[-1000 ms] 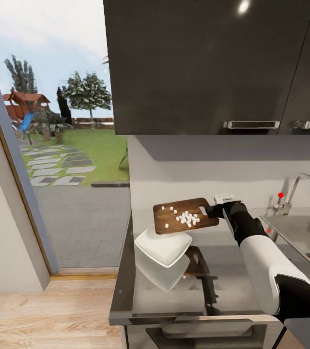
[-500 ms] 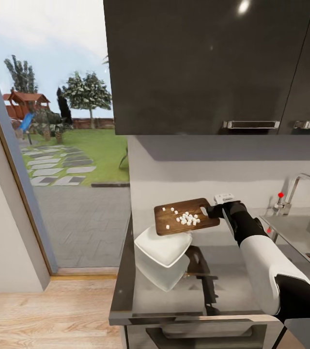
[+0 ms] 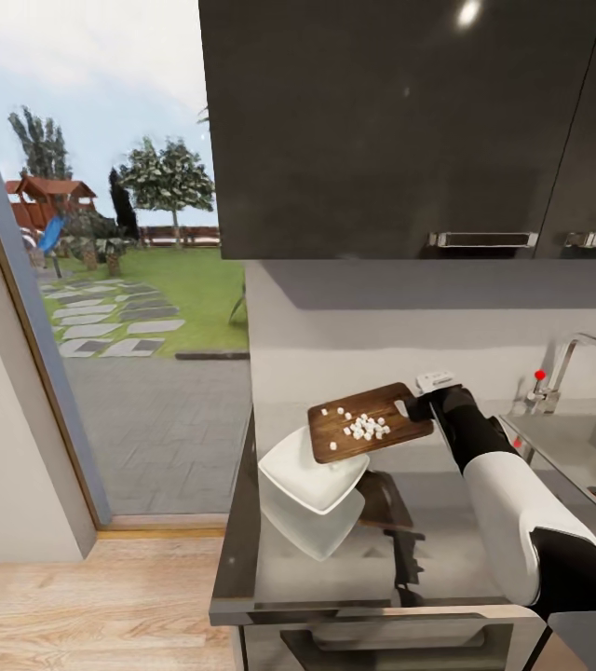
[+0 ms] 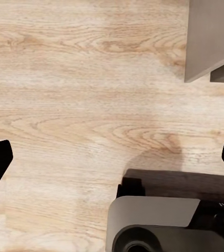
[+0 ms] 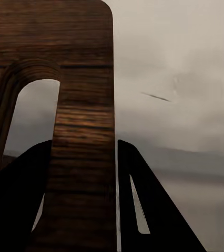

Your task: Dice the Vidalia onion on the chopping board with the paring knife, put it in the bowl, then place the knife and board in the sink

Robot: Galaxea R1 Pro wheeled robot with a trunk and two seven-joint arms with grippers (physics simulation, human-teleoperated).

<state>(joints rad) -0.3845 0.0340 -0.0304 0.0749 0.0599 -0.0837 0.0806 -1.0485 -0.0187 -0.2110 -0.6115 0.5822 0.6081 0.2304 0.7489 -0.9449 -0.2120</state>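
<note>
1. At 6 o'clock in the head view, the countertop (image 3: 447, 550) front edge lies nearest; the white bowl (image 3: 312, 473) rests on it toward 7 o'clock.
2. Above the bowl's far rim, the chopping board (image 3: 370, 422) hangs tilted, low end toward 8 o'clock, diced onion (image 3: 365, 428) on it.
3. Right gripper (image 3: 421, 404) pinches the board's handle end, jaws either side of the handle bar (image 5: 83, 157).
4. Left gripper (image 4: 112, 157): jaws spread, over wooden floor (image 4: 80, 79).
5. Risk: too little overlap with the bowl; dice could slide onto the counter.
6. At 3 o'clock, farther off, the sink (image 3: 587, 447) waits.
</note>
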